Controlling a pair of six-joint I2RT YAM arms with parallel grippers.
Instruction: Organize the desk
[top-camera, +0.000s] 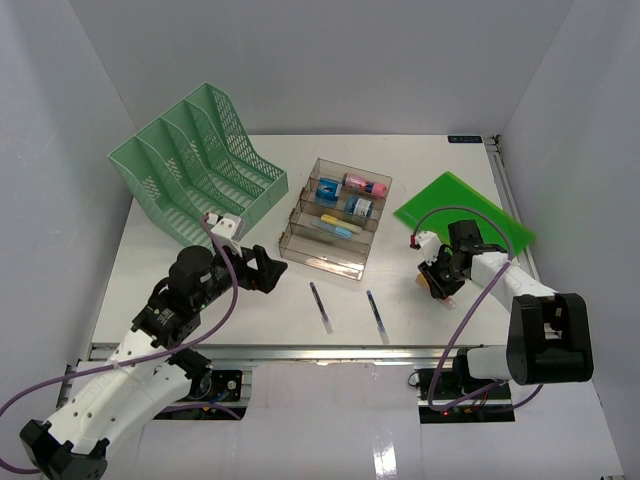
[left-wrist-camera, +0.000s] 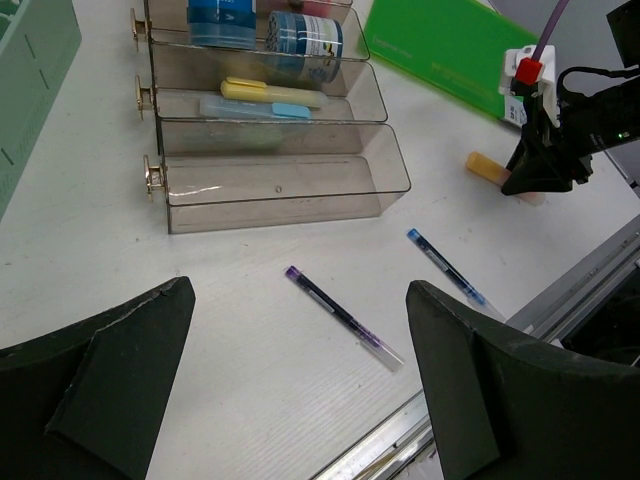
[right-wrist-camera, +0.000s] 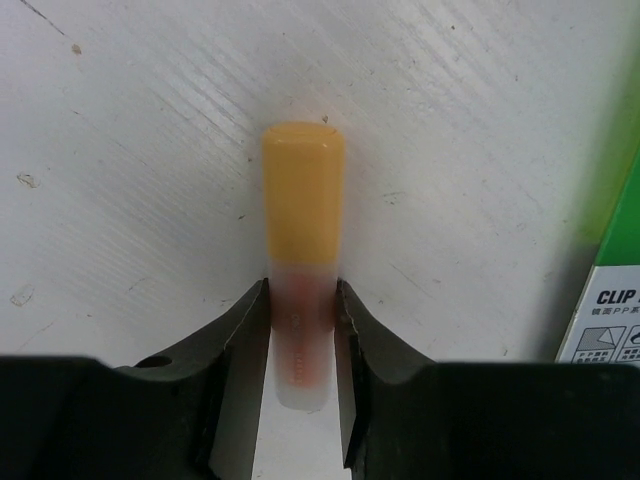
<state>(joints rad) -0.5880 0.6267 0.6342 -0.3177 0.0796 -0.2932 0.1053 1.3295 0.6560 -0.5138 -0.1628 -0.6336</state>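
The right gripper pinches an orange-capped marker lying between its fingers on the desk. The left gripper hangs spread wide to the left of two pens, both outside the part-filled tray.

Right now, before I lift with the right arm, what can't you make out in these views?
Marker: overhead, the right gripper hides its middle; whether it's off the desk is unclear.
Label on the folder: cut off by the right wrist view's edge; too small overhead.
Tray: back tiers cut off by the left wrist view's top edge; item labels too small overhead.
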